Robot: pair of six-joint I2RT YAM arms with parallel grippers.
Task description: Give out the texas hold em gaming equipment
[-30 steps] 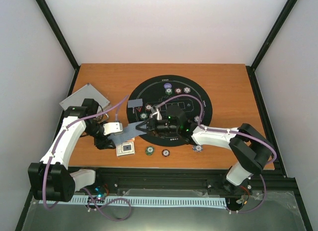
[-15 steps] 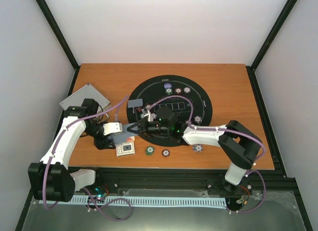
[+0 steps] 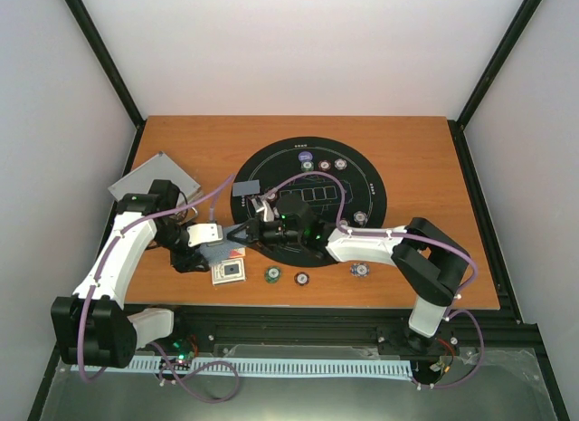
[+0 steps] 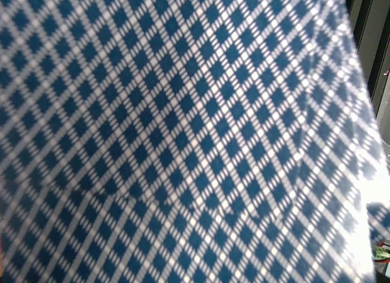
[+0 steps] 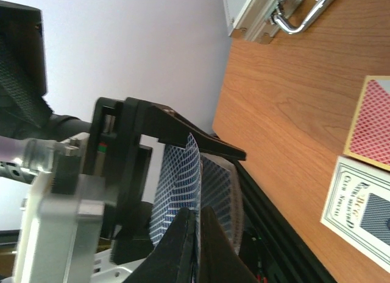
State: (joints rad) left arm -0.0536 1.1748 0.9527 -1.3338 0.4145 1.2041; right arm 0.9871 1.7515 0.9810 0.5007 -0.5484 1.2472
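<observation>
Blue-backed cards (image 5: 181, 185), white "Club Special" box (image 5: 359, 205)

The only lettering is on the white printed card (image 5: 358, 205) lying on the wood. Small dark capitals along its short edge seem to read "Club Special", and a short curly word beside its blue panel is too small to make out. Beyond that card the black mat (image 3: 366, 178) bears white outline boxes, the poker chips (image 3: 271, 275) just right of it bear stripes, and the playing cards (image 4: 183, 137) show only a blue or red diamond lattice, none of it legible text.
</observation>
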